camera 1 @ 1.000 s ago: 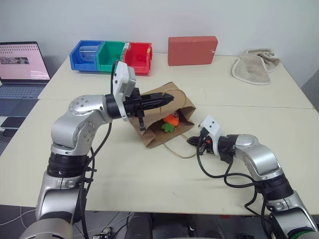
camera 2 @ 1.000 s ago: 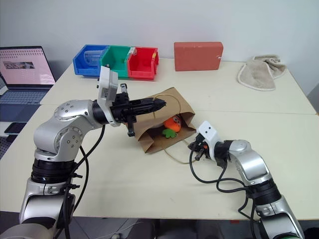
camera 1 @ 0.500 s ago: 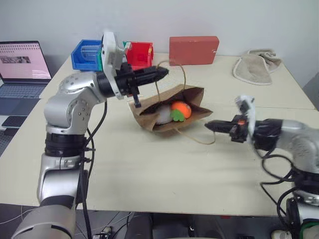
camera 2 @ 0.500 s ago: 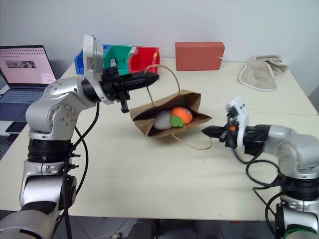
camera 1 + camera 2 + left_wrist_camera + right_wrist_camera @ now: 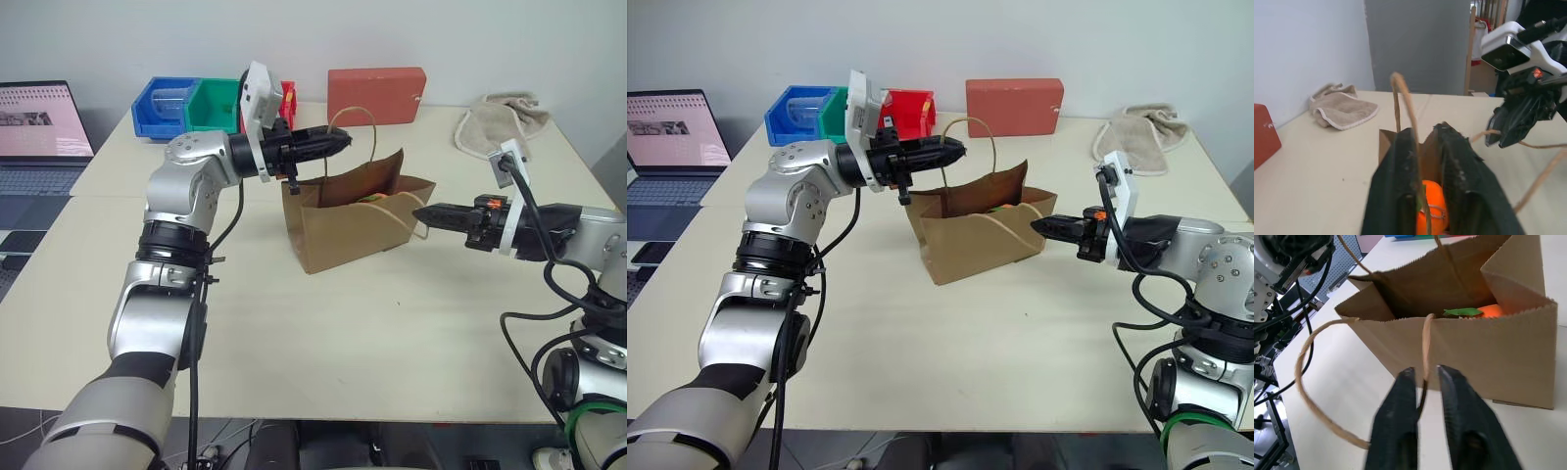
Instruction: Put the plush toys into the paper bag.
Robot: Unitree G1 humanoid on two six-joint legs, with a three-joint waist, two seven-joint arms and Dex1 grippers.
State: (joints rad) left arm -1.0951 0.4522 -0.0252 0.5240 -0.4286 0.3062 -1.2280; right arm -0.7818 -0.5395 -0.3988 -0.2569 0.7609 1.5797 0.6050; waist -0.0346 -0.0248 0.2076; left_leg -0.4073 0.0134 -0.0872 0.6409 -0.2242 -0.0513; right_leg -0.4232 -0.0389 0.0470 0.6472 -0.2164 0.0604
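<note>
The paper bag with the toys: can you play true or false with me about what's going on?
1. The paper bag stands upright on the table. True.
2. The orange plush toy lies outside the bag. False: it sits inside.
3. The left gripper has a bag handle between its fingers. True.
4. The red box is inside the bag. False: it stands behind it.
5. The right gripper is by the towel. False: it's at the bag.

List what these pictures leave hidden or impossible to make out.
- White plush toy: hidden behind the paper bag walls in all views.
- Orange plush toy: mostly hidden in the right wrist view by the bag's front wall.
- Blue bin contents: too small in the left eye view.
- Laptop: cut off by that view's left edge.
</note>
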